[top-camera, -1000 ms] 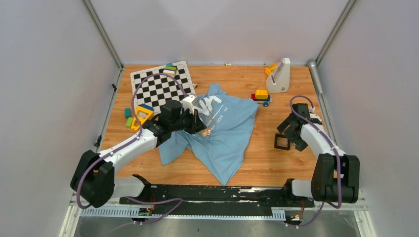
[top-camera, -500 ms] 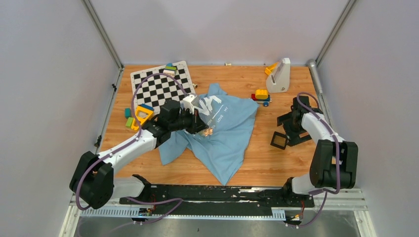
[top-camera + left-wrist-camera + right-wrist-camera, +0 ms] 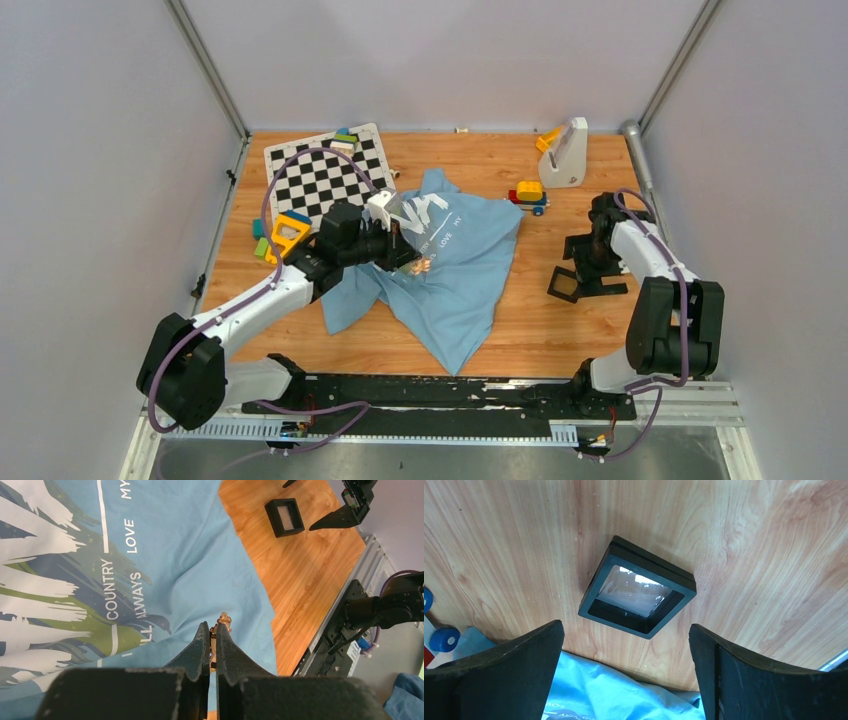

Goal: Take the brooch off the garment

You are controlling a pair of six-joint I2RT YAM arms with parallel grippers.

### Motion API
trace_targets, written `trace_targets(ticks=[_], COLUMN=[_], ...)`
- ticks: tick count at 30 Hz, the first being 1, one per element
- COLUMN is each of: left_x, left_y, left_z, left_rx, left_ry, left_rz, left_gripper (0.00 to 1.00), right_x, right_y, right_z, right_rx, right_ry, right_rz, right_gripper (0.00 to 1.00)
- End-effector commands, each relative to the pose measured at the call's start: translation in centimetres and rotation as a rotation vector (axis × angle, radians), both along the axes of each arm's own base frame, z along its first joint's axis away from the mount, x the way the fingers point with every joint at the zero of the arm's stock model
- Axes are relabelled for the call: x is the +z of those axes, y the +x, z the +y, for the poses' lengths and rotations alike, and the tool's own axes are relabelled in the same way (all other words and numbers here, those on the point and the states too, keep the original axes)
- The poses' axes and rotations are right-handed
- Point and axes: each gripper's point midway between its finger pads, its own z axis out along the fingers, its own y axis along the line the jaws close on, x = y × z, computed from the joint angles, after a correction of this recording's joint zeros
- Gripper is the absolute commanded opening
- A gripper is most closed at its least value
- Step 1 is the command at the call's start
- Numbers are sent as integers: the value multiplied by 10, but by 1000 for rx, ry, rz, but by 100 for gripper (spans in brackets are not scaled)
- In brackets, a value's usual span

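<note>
While the left gripper (image 3: pixel 211 628) pinches the brooch (image 3: pixel 223 621) between near-closed jaws, the piece pokes out toward 12 o'clock in the wrist view, in line with the fingers and over mid-garment (image 3: pixel 465 275). The right gripper (image 3: pixel 588 268) is spread wide and empty, well apart at the brooch's 3 o'clock, so the pull-away looks like the left arm's.

bright even light, soft shadows, glare on the black frame (image 3: pixel 636 592).
</note>
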Motion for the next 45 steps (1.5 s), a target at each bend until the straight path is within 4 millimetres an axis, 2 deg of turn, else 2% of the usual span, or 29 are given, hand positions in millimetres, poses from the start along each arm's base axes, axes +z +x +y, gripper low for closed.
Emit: trace_targets(ticks=[1, 7, 16, 31, 37, 40, 42, 45], left_x=[12, 17, 19, 18, 15, 14, 13, 12], left_y=[0, -4, -7, -8, -6, -6, -6, -5], left_z=[-6, -7, -6, -2, -3, -3, -3, -3], left_rx=[-20, -36, -37, -29, -27, -27, -27, -26], left_ry=[-44, -62, -70, -61, -56, -53, -53, -50], left_rz=[-30, -34, -38, -53, -48, -45, -44, -43], left_gripper=[0, 0, 0, 0, 0, 0, 0, 0], right_x=[1, -9, -14, -20, -28, -30, -29, -16], right_y=[-1, -7, 1, 13, 8, 6, 7, 20], right_z=[8, 12, 8, 2, 2, 2, 3, 3], right_rx=[-120, -240, -329, -315, -322, -318, -289, -177], right_ry=[58, 90, 92, 66, 71, 75, 78, 61], right_rz=[7, 16, -64, -90, -55, -43, -43, -94], right_gripper=[97, 95, 95, 96, 95, 91, 85, 80])
